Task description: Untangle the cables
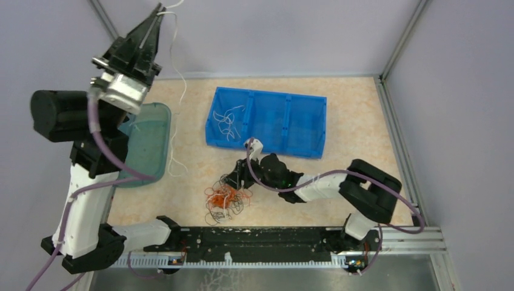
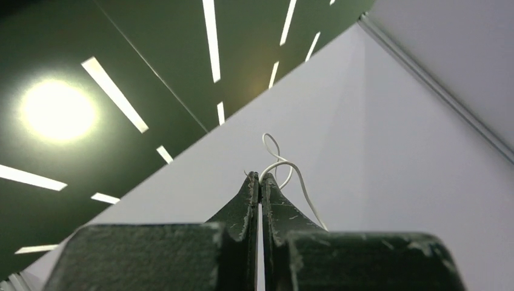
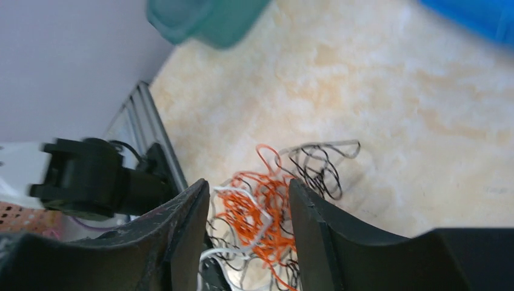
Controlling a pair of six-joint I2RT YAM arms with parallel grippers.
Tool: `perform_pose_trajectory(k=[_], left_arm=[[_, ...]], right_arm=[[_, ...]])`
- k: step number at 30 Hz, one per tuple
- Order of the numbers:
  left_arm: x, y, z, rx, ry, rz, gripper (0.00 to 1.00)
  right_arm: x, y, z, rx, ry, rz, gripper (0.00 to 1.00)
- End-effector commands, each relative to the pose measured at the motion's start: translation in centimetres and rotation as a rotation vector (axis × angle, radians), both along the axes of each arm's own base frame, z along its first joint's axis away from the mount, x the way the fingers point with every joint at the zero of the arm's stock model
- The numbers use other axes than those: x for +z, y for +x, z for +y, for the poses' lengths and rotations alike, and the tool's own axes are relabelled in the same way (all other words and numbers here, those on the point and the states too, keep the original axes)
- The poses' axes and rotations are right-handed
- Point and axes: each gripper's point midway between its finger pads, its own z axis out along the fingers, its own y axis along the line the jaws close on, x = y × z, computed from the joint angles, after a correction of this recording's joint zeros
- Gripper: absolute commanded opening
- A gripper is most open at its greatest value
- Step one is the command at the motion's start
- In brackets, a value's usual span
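Raised high, the left pincer (image 2: 260, 179) is clamped on one thin white wire strand (image 2: 282, 162) that dangles from its tips. The right pincer (image 3: 248, 188) gapes wide, above the back edge of the orange-black-white wire tangle (image 3: 260, 209) on the beige desk (image 3: 363, 91).

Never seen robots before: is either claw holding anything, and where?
The left gripper pinches a white cable near its looped end; the right gripper holds nothing.

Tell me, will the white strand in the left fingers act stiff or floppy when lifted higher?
Probably floppy: the white strand hangs in loose curves below the left fingers. Likely light; being so thin, it may slip out.
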Motion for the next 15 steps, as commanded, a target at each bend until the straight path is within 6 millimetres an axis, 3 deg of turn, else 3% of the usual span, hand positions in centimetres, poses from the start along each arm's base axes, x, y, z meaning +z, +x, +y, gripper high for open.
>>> perform_pose_trajectory(k=[1, 6, 15], left_arm=[[-4.0, 3.7, -0.9, 0.089, 0.050, 0.092, 0.03], [-8.5, 6.7, -1.5, 0.128, 0.077, 0.220, 0.02], [-16.9, 10.8, -2.9, 0.195, 0.165, 0.359, 0.00]], right_arm=[[5.9, 0.6, -1.3, -0.054, 0.093, -0.115, 0.55], [8.5, 1.0, -3.7, -0.127, 0.118, -0.153, 0.66], [11.5, 2.4, -7.7, -0.247, 0.152, -0.193, 0.70]])
